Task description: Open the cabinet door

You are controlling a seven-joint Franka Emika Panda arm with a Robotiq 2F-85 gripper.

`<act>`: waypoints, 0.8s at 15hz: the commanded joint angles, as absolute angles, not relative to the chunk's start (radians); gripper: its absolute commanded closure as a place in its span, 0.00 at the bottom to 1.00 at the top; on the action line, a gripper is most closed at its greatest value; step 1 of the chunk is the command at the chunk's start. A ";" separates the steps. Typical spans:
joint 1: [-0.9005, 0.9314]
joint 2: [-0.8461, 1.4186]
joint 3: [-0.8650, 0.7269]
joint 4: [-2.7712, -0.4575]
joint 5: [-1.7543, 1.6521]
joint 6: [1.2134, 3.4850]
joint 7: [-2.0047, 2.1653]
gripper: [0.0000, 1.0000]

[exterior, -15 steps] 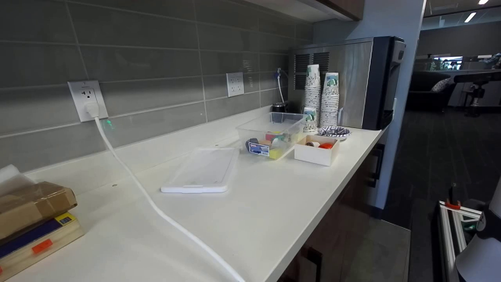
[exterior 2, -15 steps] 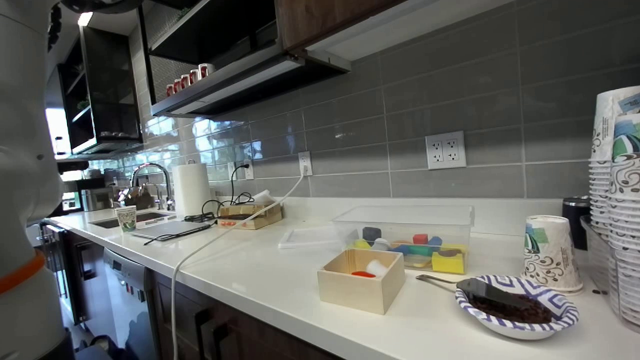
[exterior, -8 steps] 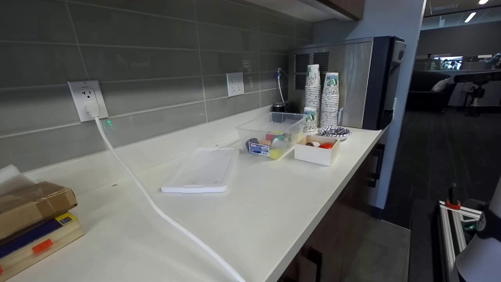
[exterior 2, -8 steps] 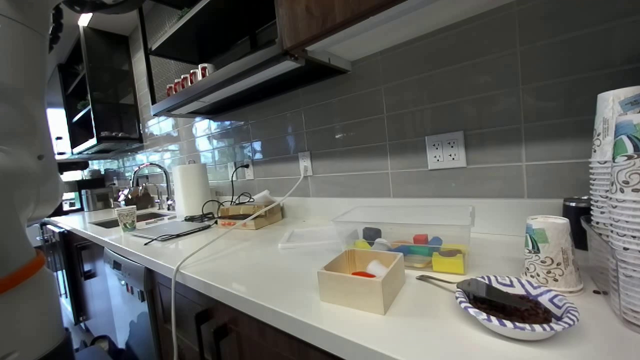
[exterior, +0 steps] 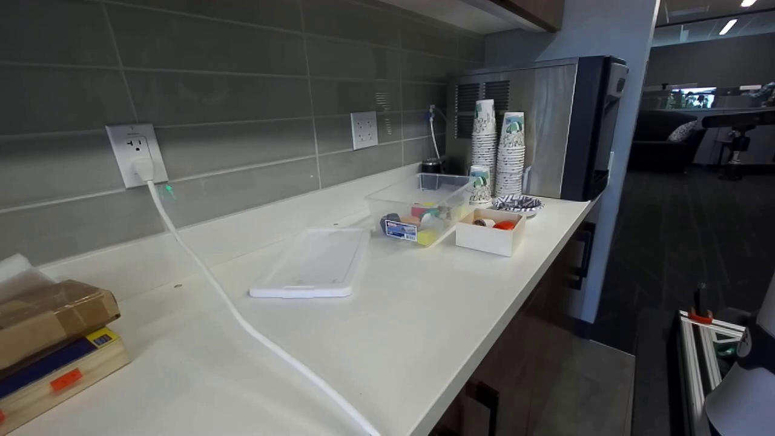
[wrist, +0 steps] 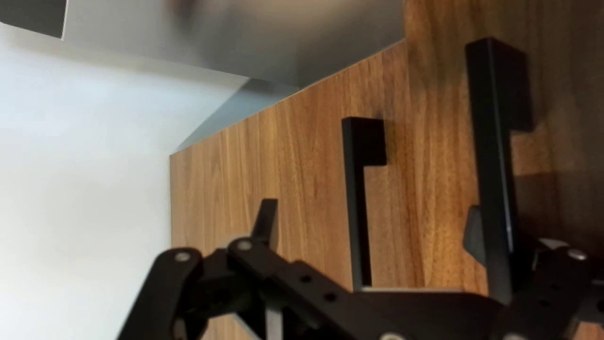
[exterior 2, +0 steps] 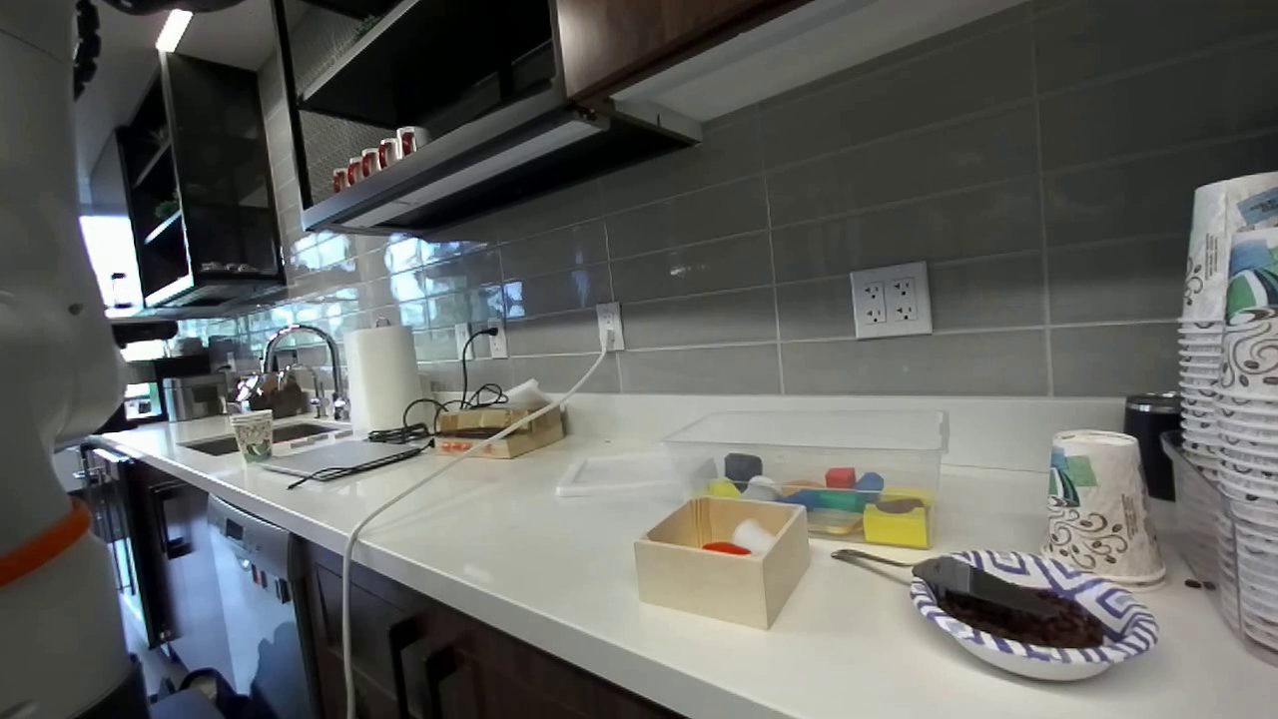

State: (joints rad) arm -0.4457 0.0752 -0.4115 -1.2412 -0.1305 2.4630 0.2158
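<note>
Gray-tiled kitchen wall (exterior 2: 899, 180) and white countertop (exterior 2: 499, 534) in both exterior views, well apart from the pincer (wrist: 370, 219); in an exterior view, white robot arm (exterior 2: 45, 419) near the countertop. In the wrist view, wood-grain cabinet door (wrist: 443, 141) straight ahead of the pincer's right finger (wrist: 473, 236), bearing a black bar handle (wrist: 488, 141). Pincer spread wide: right finger set behind that bar, left finger (wrist: 266, 222) well apart from it. Cannot tell touch from gap at the bar, nor ajar from closed at the door. Just beside, ahead of the left finger, second cabinet door (wrist: 292, 165), with matching handle (wrist: 357, 198) seen between both fingers. Far from the pincer, on the countertop: open-topped wooden box (exterior 2: 689, 584) near a clear plastic bin (exterior 2: 899, 454) of colored blocks (exterior 2: 894, 524); patterned paper bowl (exterior 2: 1133, 624); stacked paper cups (exterior: 511, 163); white power cord (exterior: 263, 340), plugged into a wall outlet (exterior: 127, 145)
</note>
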 commanded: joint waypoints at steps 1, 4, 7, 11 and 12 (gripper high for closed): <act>-0.467 -0.023 -0.442 -1.310 -0.170 2.410 0.254 0.00; -0.471 -0.094 -0.443 -1.365 -0.209 2.366 0.286 0.00; -0.478 -0.169 -0.423 -1.418 -0.303 2.288 0.353 0.00; -0.499 -0.269 -0.381 -1.488 -0.443 2.184 0.469 0.00; -0.504 -0.295 -0.370 -1.507 -0.472 2.158 0.492 0.00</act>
State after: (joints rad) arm -0.4479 -0.2083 -0.3804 -1.4271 -0.3575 2.2143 0.4061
